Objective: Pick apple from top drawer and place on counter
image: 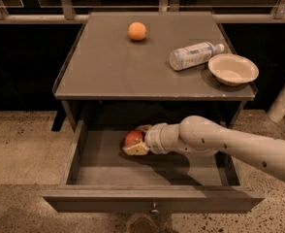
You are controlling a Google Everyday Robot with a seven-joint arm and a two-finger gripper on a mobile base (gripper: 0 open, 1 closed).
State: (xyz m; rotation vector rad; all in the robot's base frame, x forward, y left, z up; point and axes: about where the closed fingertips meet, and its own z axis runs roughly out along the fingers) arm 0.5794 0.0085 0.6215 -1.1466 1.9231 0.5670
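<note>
**Apple gripped inside the open drawer**

The end effector reaches into the top drawer from the side, lying low and nearly level because the surface overhangs the drawer's back half. It is closed narrowly around the apple, one finger on the front side of the fruit and one behind it. The apple sits low in the drawer, in the open part just in front of the surface's edge.

The space directly above the end effector is open, so the apple likely doesn't have to come out toward the drawer front before it rises. The drawer floor in front of the end effector looks bare. Up on the surface, an orange fruit lies far beyond the end effector. A bottle and a bowl crowd the arm's side, and bare surface shows almost straight above the end effector.
</note>
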